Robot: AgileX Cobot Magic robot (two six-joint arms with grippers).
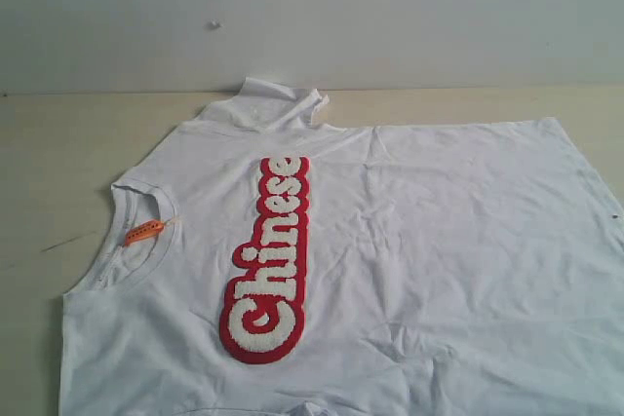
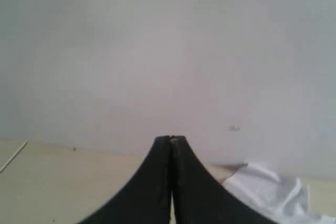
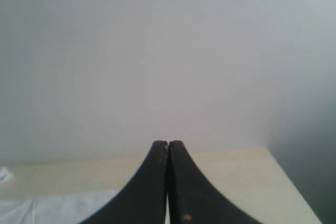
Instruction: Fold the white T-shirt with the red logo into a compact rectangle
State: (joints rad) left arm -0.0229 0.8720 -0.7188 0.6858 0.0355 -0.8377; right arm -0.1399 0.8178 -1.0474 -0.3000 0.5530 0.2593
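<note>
One white T-shirt [image 1: 439,241] on pale table [image 1: 58,143]; grey wall [image 1: 390,7].

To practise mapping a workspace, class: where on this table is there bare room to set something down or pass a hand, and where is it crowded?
In the exterior view, bare table lies left of the collar, and a thin strip runs between the wall and the far edge of the white T-shirt. The shirt crowds the centre, right and near side.

Cut off, unreadable
The white T-shirt [image 1: 439,241] runs off the lower edge; I cannot read its orange tag [image 1: 143,232].
</note>
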